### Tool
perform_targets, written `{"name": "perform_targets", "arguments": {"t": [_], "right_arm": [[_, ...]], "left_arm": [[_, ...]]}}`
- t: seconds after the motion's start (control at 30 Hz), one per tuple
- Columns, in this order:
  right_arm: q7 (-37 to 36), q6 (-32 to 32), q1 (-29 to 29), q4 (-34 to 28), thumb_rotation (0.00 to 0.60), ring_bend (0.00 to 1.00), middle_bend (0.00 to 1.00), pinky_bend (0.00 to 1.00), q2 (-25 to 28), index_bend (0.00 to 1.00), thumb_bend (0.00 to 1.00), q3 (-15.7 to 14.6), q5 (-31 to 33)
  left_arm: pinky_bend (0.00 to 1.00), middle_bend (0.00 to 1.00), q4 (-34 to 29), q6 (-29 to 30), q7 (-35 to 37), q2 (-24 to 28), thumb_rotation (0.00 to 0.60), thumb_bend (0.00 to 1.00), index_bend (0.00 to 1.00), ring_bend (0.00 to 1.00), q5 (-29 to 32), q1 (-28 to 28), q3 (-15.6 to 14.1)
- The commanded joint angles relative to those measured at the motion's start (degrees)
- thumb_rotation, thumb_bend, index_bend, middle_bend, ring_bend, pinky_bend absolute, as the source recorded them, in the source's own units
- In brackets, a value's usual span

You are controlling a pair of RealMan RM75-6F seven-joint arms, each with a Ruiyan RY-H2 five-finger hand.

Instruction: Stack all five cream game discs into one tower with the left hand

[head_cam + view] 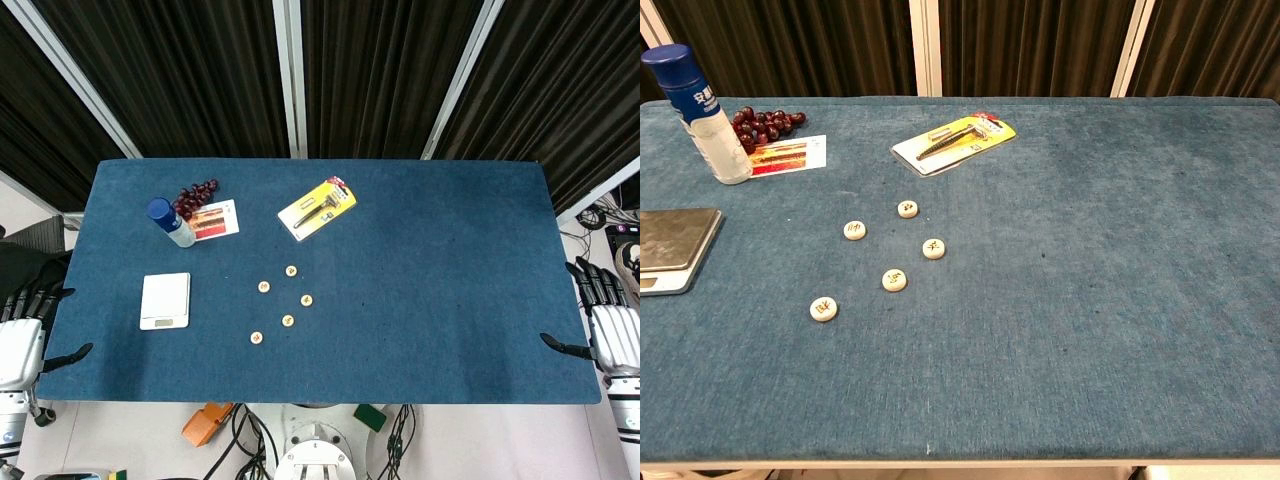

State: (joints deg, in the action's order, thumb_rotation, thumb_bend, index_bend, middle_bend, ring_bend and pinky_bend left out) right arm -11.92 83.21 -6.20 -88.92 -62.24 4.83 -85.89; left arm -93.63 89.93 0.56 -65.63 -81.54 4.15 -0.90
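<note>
Several cream game discs lie apart and flat on the blue table, none stacked: one at the back (291,271) (908,209), one left of it (264,287) (855,230), one on the right (306,300) (933,248), one in the middle (288,321) (894,280) and one nearest the front (256,338) (823,309). My left hand (22,330) hangs off the table's left edge, open and holding nothing, far from the discs. My right hand (608,320) sits off the right edge, also open. Neither hand shows in the chest view.
A white scale (165,300) lies left of the discs. Behind it stand a blue-capped bottle (172,222), dark grapes (197,192) and a card (214,221). A yellow packaged tool (317,209) lies behind the discs.
</note>
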Motion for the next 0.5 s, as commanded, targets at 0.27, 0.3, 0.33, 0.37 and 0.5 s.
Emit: {"name": "perform_targets", "arguments": {"t": [0.27,0.3,0.33,0.37,0.5], "right_arm": [[0.39,2.36,0.59,-0.54,0.600,0.00,0.00,0.00,0.79,0.00,0.12,0.40,-0.89],[0.28,2.68,0.65,-0.63,0.600,0.00,0.00,0.00,0.74,0.00,0.12,0.52,-0.90],[0.15,2.92,0.69,-0.72,0.600,0.00,0.00,0.00,0.63,0.00,0.12,0.64,-0.88],[0.11,3.13,0.71,-0.80,0.600,0.00,0.00,0.00,0.45,0.00,0.12,0.70,-0.96],[0.38,3.17,0.73,-0.82,0.600,0.00,0.00,0.00,0.18,0.00,0.12,0.52,-1.21]], "left_arm": [[0.00,0.13,-2.72,-4.74,-4.14,-1.88,0.600,0.11,0.23,0.00,-4.29,5.11,2.62],[0.00,0.13,-3.15,-5.92,-4.93,-2.29,0.600,0.11,0.23,0.00,-4.86,6.26,3.01],[0.00,0.13,-3.57,-7.26,-5.88,-2.79,0.600,0.12,0.23,0.01,-5.31,7.51,3.44],[0.00,0.13,-4.01,-9.17,-7.12,-3.61,0.600,0.13,0.23,0.01,-5.83,9.34,4.15],[0.00,0.15,-4.12,-16.65,-10.47,-7.21,0.600,0.14,0.24,0.03,-5.86,15.98,6.89]]}}
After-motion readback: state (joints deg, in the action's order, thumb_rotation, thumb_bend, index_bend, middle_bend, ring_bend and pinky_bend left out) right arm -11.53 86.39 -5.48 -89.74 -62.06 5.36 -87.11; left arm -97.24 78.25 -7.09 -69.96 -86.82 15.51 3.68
